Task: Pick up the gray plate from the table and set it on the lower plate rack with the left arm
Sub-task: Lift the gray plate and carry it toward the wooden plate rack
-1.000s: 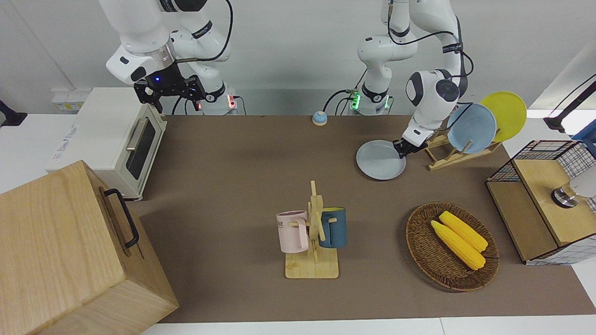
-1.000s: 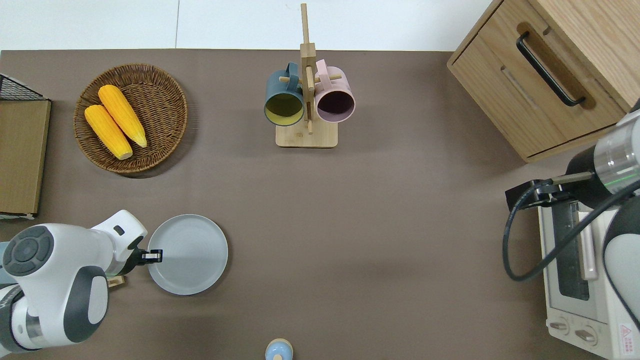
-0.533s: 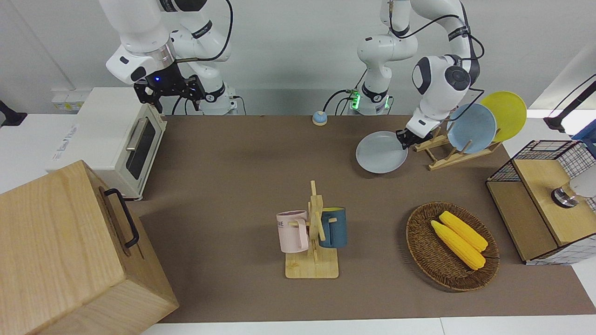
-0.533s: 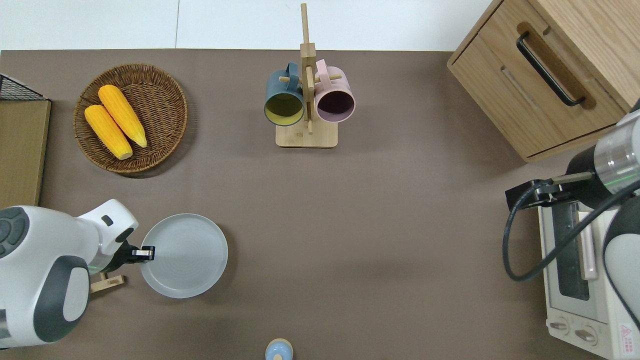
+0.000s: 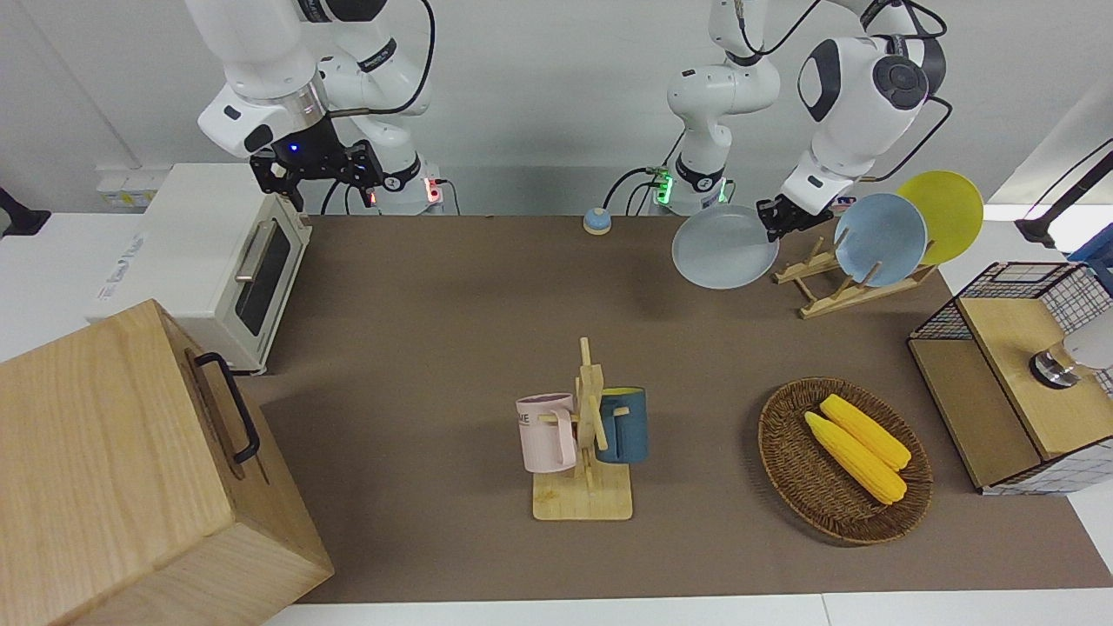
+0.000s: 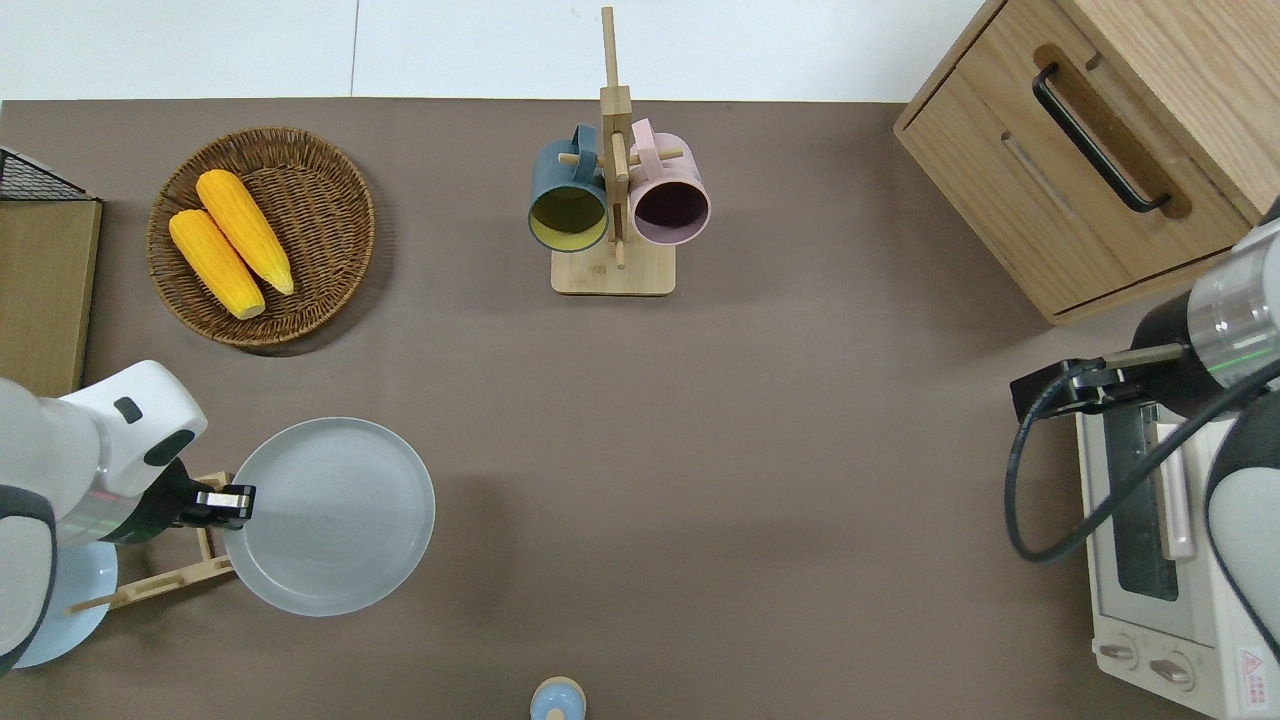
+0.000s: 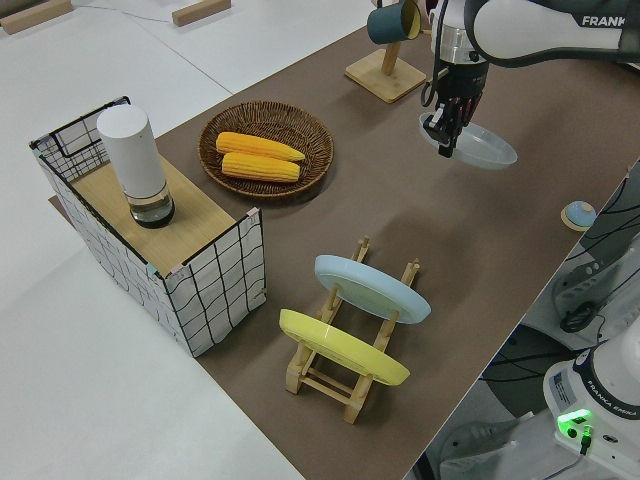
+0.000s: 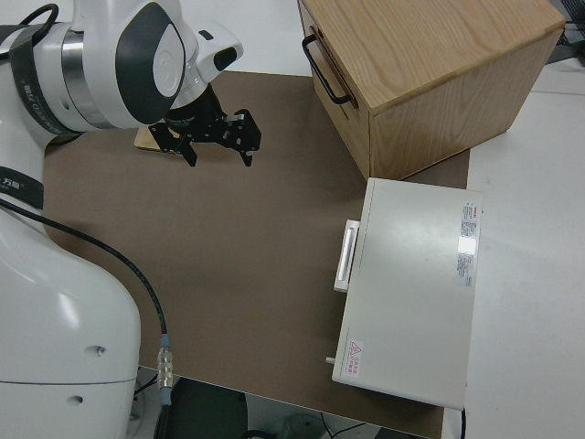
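Moved: since a second ago the round pale gray plate (image 5: 724, 247) has left the brown worktop (image 5: 452, 339); I have it airborne, nearly level.
Left hand: my left hand (image 6: 228, 502) is pinched on its rim, at the edge toward the small light-wood plate rack (image 5: 828, 280).
Key relation: the rack sits just beside the plate, toward the left arm's end; its pegs nearer the plate look free, I judge.
Right hand: parked, fingers spread (image 8: 218, 133).
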You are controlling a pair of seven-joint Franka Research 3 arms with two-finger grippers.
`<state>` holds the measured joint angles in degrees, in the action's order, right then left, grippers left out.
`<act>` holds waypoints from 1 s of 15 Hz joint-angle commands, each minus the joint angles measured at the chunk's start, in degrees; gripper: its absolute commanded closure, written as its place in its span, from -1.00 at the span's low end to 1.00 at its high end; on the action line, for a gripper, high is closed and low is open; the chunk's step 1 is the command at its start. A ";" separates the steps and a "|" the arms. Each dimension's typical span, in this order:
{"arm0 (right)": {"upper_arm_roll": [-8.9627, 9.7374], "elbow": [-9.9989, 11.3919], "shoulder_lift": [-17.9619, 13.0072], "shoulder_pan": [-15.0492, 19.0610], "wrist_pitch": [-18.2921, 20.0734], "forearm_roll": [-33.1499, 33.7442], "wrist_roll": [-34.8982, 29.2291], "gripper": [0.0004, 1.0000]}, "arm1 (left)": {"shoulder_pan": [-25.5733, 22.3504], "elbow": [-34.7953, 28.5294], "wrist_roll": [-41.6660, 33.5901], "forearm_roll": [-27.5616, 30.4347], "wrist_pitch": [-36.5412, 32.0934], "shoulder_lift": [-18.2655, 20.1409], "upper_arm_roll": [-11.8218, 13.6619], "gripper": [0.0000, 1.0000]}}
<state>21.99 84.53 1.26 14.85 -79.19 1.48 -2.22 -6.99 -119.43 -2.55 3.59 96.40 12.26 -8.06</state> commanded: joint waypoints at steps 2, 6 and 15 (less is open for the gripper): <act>1.21 -0.41 -0.12 1.32 0.62 0.37 -0.68 -0.97 | 0.49 2.72 0.18 0.10 -2.98 -0.75 0.59 1.00; 1.21 -0.33 -0.12 1.32 0.62 0.37 -0.68 -0.97 | -0.30 3.15 0.00 -3.40 -3.33 -0.83 0.76 1.00; 1.21 -0.41 -0.20 1.32 0.70 0.37 -0.68 -0.97 | 0.58 6.41 6.23 -25.98 -10.09 -2.42 -1.96 1.00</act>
<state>21.99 84.53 1.26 14.85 -79.19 1.48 -2.22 -7.05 -114.80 1.07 -15.57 89.33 11.35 -9.09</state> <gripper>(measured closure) 0.013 0.960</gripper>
